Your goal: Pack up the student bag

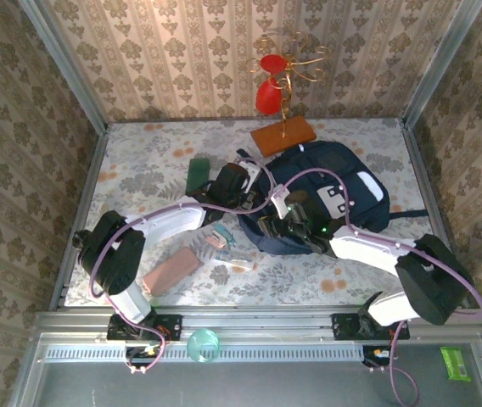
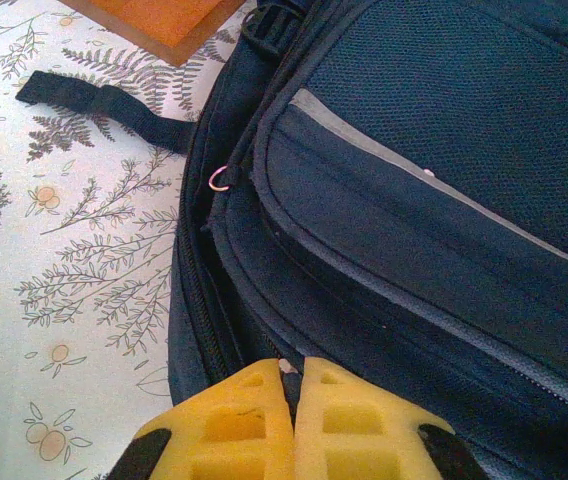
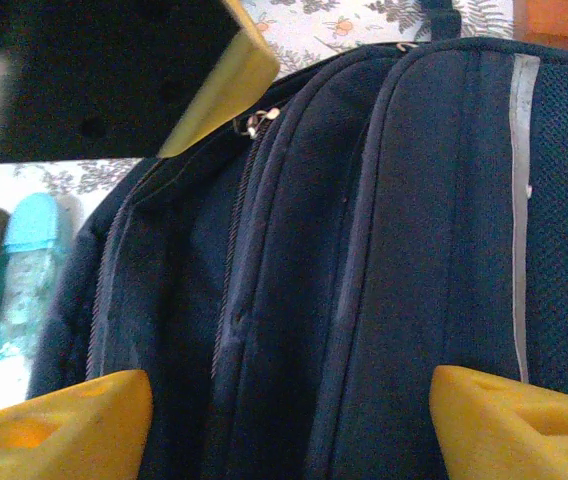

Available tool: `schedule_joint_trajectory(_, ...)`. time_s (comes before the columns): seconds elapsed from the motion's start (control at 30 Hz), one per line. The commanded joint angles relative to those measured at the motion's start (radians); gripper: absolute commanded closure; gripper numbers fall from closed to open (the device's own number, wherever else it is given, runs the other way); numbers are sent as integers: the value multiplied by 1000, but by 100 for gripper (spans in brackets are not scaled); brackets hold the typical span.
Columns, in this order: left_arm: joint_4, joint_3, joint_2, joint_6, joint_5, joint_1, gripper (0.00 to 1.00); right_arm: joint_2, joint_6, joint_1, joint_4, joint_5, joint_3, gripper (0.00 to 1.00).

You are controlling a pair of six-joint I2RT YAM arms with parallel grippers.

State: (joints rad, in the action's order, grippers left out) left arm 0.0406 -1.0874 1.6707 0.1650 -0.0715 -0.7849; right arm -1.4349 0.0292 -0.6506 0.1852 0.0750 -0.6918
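The bag lies in the middle of the table. The left gripper is squeezed tight at the bag's zip edge. The right gripper is wide open just above the bag, holding nothing.

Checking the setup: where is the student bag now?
In the top view the student bag lies right of centre on the table, its far-left corner by the orange board.

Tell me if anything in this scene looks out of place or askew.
Two things sit off the table: a teal cup on the front rail and a green packet on the grey ledge at the near right. The student bag lies flat, its strap trailing loose. Nothing looks spilled or damaged.
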Motion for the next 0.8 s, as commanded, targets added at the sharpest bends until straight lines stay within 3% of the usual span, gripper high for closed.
schedule_joint_trajectory(0.0,22,8,-53,18,6,-10,100,-44,2,-1,44,70,-42,28)
schedule_joint_trajectory(0.13,18,13,-50,17,-2,-8,100,-68,6,5,51,101,-42,41)
schedule_joint_trajectory(0.33,24,3,-26,3,-29,-6,100,-28,14,12,58,103,-3,76)
schedule_joint_trajectory(0.53,28,-11,-8,-8,-45,6,100,100,47,15,16,70,69,100)
schedule_joint_trajectory(0.77,28,-39,23,-25,-64,34,100,289,113,73,-60,-110,158,100)
